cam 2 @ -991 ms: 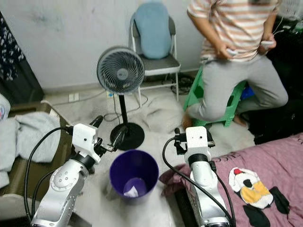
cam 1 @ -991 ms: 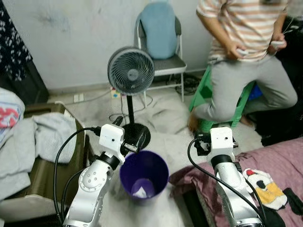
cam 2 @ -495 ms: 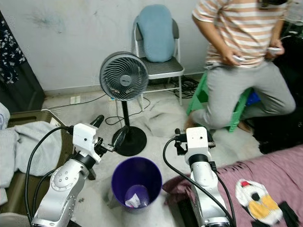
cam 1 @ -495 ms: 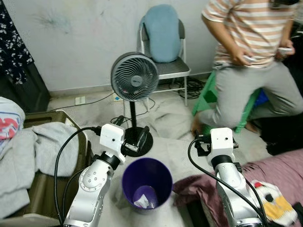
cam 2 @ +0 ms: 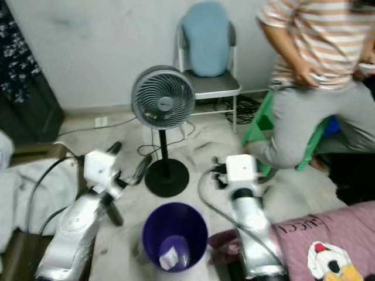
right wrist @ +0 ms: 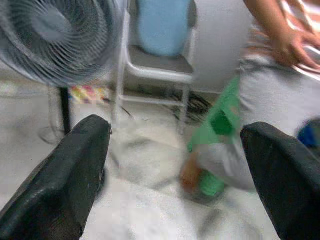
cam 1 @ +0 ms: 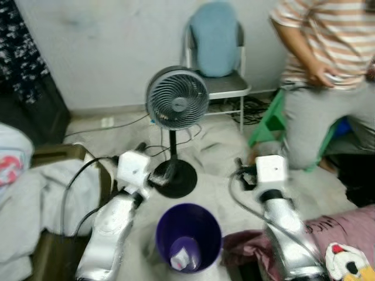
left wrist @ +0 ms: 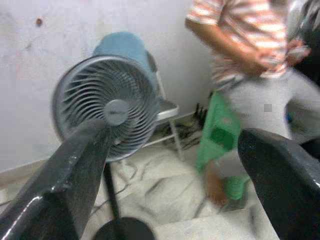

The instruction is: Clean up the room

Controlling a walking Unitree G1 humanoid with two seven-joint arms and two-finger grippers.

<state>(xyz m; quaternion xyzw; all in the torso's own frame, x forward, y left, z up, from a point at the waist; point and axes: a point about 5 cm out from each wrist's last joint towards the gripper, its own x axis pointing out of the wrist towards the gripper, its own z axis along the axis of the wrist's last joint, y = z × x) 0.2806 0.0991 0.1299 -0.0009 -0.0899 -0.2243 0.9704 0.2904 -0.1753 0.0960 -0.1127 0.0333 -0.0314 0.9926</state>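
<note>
Fingers on the left gripper (left wrist: 165,190) are spread wide apart and hold nothing. The right gripper (right wrist: 175,185) is wide open and empty too. Both are held up in front of the robot.

Just below and between the two grippers sits the purple bin (cam 1: 188,237). A bit of white trash (cam 1: 180,257) lies at the bottom of it.

Past the grippers stands the grey fan (cam 1: 176,106) on its black pole. Behind the fan is a chair (cam 1: 218,55) with a blue cushion. Off past the right gripper, a person (cam 1: 328,76) in a striped shirt sits on a green stool (cam 1: 269,117).

Since a moment ago the whole picture has slid and gone blurry, so the robot is turning or walking. The bin looks the same as before. I think that piece is done, and the robot is looking for more to tidy, maybe the clothes (cam 1: 23,193) off to the left gripper's side.
</note>
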